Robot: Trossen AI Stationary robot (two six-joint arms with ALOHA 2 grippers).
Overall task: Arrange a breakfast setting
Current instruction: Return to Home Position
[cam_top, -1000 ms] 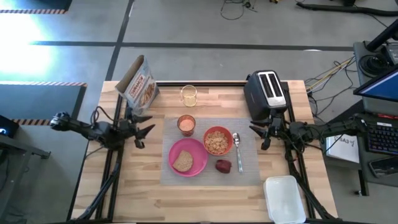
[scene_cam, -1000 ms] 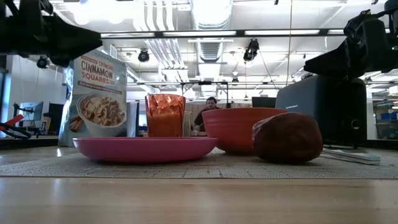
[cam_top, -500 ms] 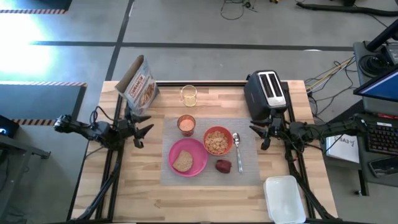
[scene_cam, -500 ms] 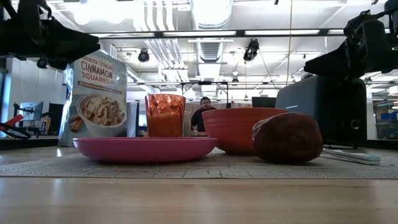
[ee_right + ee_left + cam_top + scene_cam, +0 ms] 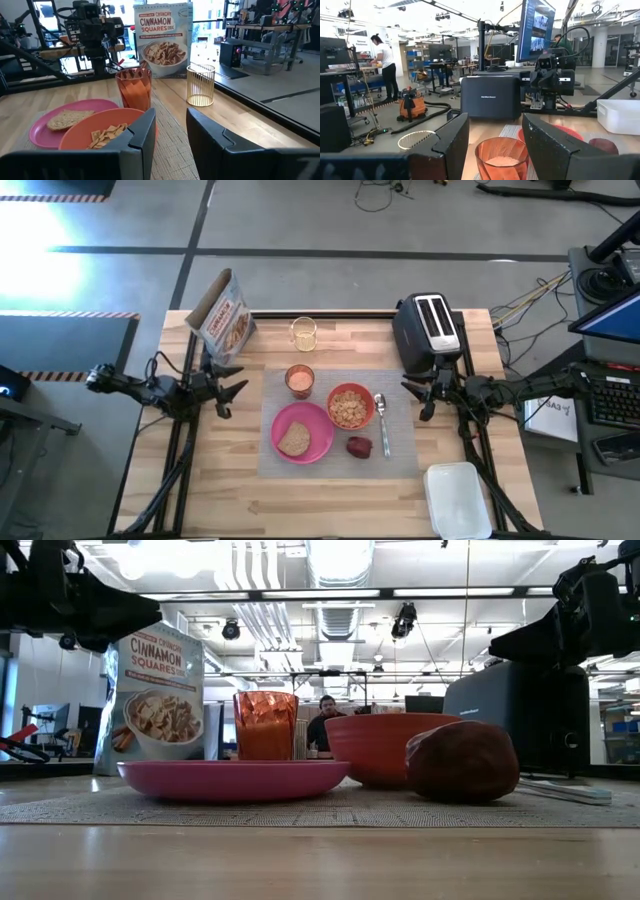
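A grey mat (image 5: 400,455) lies on the middle of the wooden table. On it rest a pink plate (image 5: 318,442) carrying a toast slice (image 5: 294,439), an orange-red bowl (image 5: 350,407) of cereal, a small orange cup (image 5: 300,380), a metal spoon (image 5: 381,423) and a red apple (image 5: 359,446). My left gripper (image 5: 240,380) hovers open above the table, left of the mat, pointing at the cup (image 5: 501,157). My right gripper (image 5: 415,395) hovers mostly shut to the right of the mat, in front of the toaster, pointing at the bowl (image 5: 100,137).
A cereal box (image 5: 224,317) stands at the far left and a gold wire basket behind the cup. A black toaster (image 5: 428,332) sits at the far right, a white container (image 5: 458,500) at the near right corner. People show in the room beyond.
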